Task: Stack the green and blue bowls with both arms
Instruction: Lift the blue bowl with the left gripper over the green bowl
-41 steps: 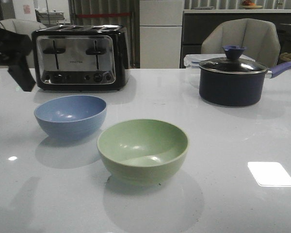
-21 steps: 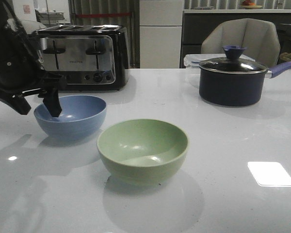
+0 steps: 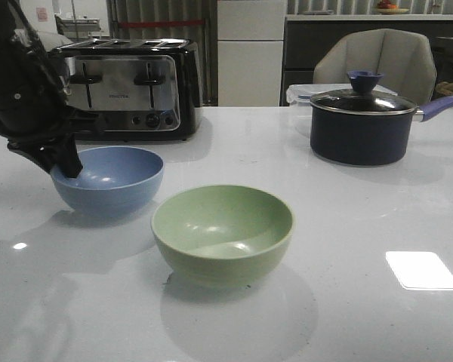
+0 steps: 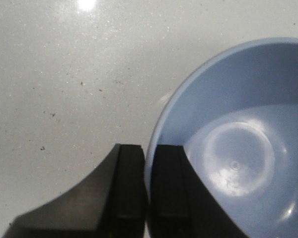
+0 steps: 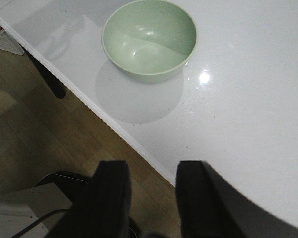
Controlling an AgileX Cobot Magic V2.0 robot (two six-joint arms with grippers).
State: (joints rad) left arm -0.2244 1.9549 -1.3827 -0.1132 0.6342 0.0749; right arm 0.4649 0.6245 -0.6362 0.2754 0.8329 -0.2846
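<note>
Straddling blue bowl (image 4: 238,148) rim: left pincer (image 4: 148,198).

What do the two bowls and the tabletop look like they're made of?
The blue bowl and green bowl look like matte plastic or melamine: flat colour, thin rims, soft highlights only. Glazed ceramic is less likely, though not ruled out. The table looks like polished white stone or composite: glossy reflections and fine dark specks in the left wrist view.

A black and chrome four-slot toaster (image 3: 127,89) stands at the table's (image 3: 347,226) far left; a dark lidded saucepan (image 3: 362,124) sits far right, a grey chair (image 3: 377,64) behind it.
</note>
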